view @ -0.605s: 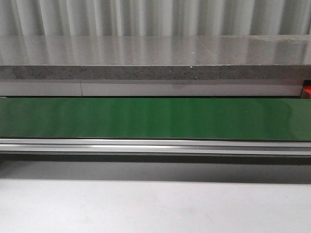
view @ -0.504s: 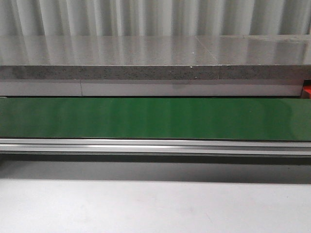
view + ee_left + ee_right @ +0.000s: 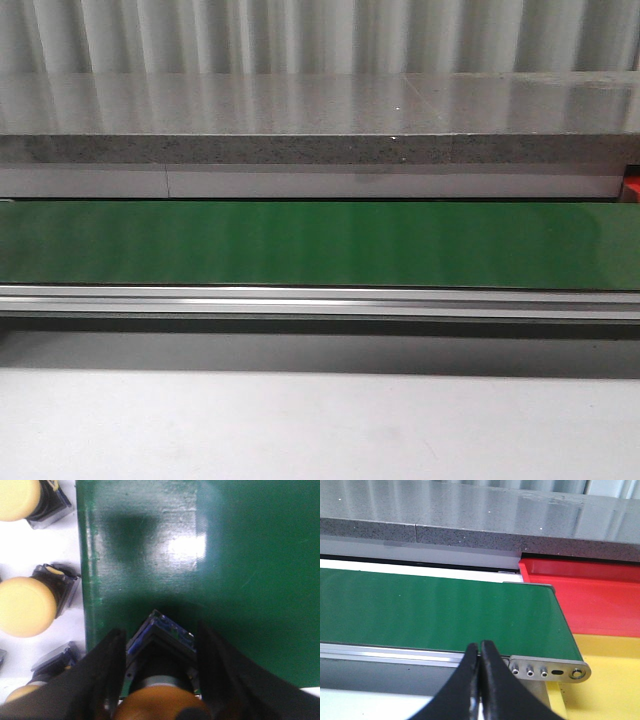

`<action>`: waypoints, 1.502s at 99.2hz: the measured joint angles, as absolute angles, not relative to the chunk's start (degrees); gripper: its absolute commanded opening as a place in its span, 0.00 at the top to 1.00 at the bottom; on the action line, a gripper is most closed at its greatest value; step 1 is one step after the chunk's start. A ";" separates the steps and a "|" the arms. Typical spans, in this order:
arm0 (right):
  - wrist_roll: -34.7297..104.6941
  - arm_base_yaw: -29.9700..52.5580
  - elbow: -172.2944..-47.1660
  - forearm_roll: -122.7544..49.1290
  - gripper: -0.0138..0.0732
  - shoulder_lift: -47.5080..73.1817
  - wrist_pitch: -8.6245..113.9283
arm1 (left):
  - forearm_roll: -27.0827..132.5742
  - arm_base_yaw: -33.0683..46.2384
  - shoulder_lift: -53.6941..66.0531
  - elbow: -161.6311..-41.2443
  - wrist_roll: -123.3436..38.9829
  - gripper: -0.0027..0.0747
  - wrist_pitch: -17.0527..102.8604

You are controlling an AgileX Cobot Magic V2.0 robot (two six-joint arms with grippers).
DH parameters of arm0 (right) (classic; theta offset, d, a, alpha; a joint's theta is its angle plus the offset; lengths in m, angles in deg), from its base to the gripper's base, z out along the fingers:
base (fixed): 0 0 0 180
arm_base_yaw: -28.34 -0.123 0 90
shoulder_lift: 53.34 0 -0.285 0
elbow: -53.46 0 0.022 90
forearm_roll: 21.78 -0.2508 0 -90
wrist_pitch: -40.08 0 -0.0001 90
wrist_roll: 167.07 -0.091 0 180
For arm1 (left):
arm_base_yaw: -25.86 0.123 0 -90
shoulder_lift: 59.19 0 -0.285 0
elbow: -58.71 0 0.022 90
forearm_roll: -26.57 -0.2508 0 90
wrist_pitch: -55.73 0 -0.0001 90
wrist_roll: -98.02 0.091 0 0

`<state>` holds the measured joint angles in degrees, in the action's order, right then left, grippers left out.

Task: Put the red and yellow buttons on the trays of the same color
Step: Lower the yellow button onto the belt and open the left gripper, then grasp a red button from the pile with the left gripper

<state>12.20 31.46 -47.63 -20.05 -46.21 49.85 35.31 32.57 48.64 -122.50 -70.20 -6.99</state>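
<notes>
- While over the green belt [image 3: 225,555], the left gripper [image 3: 162,680] clamps a yellow button [image 3: 160,702] by its black body; blue base forward
- Judged light, rigid; domed cap likely slippery, so the body is the better hold
- Spare yellow buttons [image 3: 22,610] lie beside the belt
- Right gripper [image 3: 480,680] clenched, empty, near red tray [image 3: 590,595] and yellow tray [image 3: 610,680]
- No legible writing

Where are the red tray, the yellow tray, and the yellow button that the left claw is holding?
red tray [image 3: 600,597]: right wrist view, on its bare floor.
yellow tray [image 3: 610,680]: right wrist view, on its bare floor.
yellow button in the left claw [image 3: 160,702]: left wrist view, on its domed cap between the fingers.
</notes>
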 measured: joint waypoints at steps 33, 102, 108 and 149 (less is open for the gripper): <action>12.20 31.46 -47.63 -20.05 0.92 -46.21 49.85 | 38.46 32.57 49.19 -125.20 -69.45 0.33 -6.64; 12.20 31.46 -47.63 -20.05 0.92 -46.21 49.85 | 31.13 33.43 44.10 -133.60 -68.66 0.33 -15.23; 12.20 31.46 -47.63 -20.05 0.92 -46.21 49.85 | 30.11 34.72 43.78 -132.57 -69.40 0.33 -15.23; 12.20 31.46 -47.63 -20.05 0.92 -46.21 49.85 | 29.01 48.68 43.39 -121.33 -73.52 0.33 -15.12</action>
